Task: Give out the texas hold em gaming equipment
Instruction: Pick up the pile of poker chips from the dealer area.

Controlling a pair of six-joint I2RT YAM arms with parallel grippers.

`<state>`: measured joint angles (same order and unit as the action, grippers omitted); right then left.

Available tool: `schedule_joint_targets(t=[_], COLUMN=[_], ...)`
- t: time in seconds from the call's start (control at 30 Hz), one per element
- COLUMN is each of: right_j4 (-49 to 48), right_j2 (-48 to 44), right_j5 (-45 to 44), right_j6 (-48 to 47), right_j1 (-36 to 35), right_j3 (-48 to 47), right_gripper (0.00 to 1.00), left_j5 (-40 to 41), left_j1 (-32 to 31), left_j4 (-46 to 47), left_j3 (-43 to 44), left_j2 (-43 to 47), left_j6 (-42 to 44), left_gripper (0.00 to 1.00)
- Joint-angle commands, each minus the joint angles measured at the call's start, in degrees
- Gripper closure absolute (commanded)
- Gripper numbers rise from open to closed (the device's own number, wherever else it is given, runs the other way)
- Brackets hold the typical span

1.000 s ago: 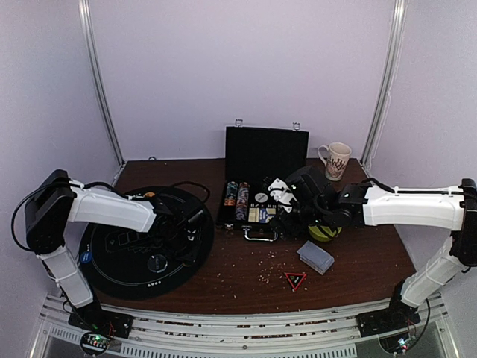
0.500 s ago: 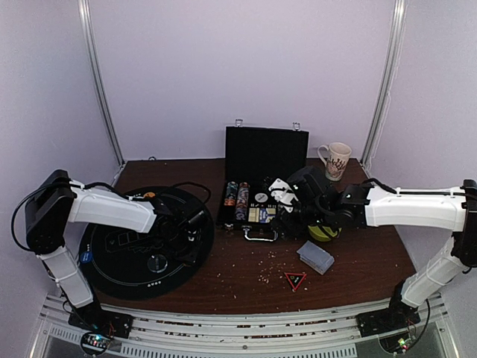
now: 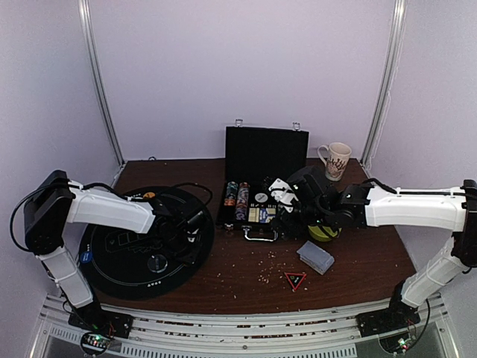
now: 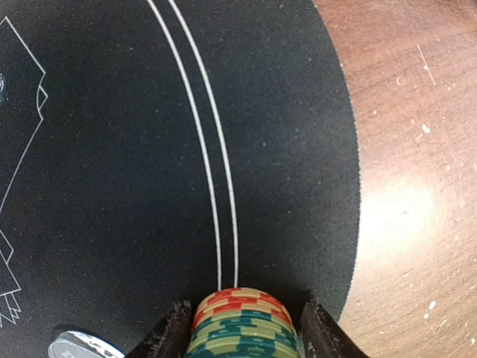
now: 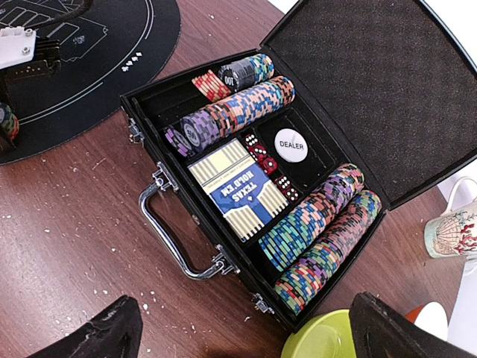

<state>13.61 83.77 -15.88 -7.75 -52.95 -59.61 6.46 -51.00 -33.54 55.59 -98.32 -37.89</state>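
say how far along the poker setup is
Done: a card deck lies on the table, one disc on the mat. In hand: the left tool grips a chip stack at the mat's edge. Left: the case still holds rows of chips; right tool hangs open above.

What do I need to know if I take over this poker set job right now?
Left gripper: shut on a chip stack over the black mat, near its case-side edge. I cannot tell whether the stack rests on the mat.
Right gripper: open, empty, hovering over the open case.
Things: chip rows, card pack, dice and dealer button are in the case. A loose deck lies on the table nearby.
Done: a pale disc sits on the mat.
Left: set down this stack, then probably deal out more chips, cards and the button.
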Motion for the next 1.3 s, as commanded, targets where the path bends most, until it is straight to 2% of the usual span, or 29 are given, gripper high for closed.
schedule_joint_targets(t=[0.0, 0.23, 0.4, 0.6, 0.7, 0.93, 1.0, 1.03, 1.27], right_j4=[0.5, 0.5, 0.5, 0.5, 0.4, 0.2, 0.2, 0.2, 0.1], right_j2=[-1.6, -1.9, -1.9, -1.8, -1.9, -1.9, -1.9, -1.9, -2.1], right_j5=[-0.5, -0.5, -0.6, -0.4, -0.5, -0.5, -0.4, -0.4, -0.7], right_j6=[-0.5, -0.4, -0.5, -0.3, -0.2, -0.1, -0.1, -0.1, -0.3], right_j1=[0.3, 0.2, 0.3, 0.2, 0.3, 0.2, 0.2, 0.2, 0.3], right_j3=[-0.4, -0.5, -0.5, -0.5, -0.4, -0.5, -0.7, -0.7, -0.7], right_gripper=[0.00, 0.00, 0.00, 0.00, 0.00, 0.00, 0.00, 0.00, 0.00], left_j5=[-5.9, -6.4, -7.1, -7.3, -7.2, -6.9, -7.1, -7.2, -5.9], left_j1=[-1.3, -1.3, -1.3, -1.3, -1.3, -1.3, -1.3, -1.3, -1.2], left_j4=[-5.8, -6.3, -6.6, -7.3, -7.2, -7.2, -7.2, -7.2, -8.6], left_j3=[-2.6, -3.7, -4.1, -4.2, -4.5, -3.7, -3.3, -3.2, -1.5], left_j2=[-1.0, -0.4, 0.0, -0.1, -0.2, -0.5, -0.8, -0.9, 0.9], left_j6=[1.2, 1.5, 1.9, 2.6, 2.8, 3.5, 3.8, 4.0, 4.8], left_gripper=[0.51, 0.53, 0.48, 0.50, 0.56, 0.80, 0.90, 0.98, 1.00])
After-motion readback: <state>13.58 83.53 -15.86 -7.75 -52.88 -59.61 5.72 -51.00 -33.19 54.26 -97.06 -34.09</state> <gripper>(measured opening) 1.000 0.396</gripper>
